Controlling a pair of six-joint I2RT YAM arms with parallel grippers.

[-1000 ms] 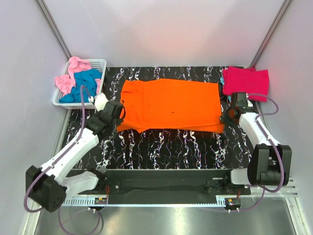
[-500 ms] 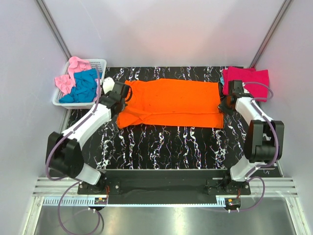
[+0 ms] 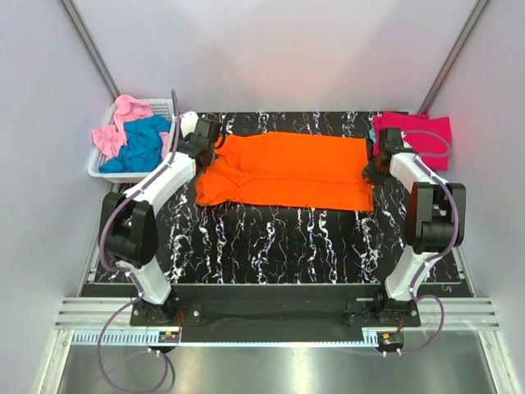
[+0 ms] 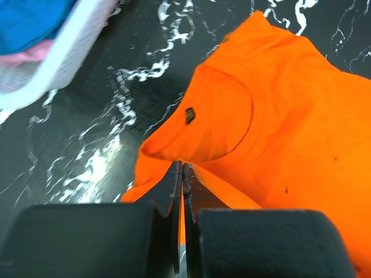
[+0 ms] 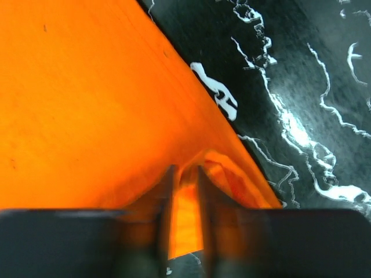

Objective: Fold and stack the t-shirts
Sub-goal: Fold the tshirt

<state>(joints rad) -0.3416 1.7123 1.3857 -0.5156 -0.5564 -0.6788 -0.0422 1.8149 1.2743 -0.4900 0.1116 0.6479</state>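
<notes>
Two-ended hold from above: left gripper pinched on the collar end of the orange t-shirt, right gripper on the hem end, shirt spread flat across the marbled table. From the left wrist: jaws pressed together on an orange fold beside the collar. From the right wrist: jaws narrowly apart, clamping bunched orange cloth at the shirt's edge.

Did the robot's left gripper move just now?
Yes. The left gripper slid toward the far edge of the table, carrying the orange t-shirt edge with it, and is now closer to the white basket.
</notes>
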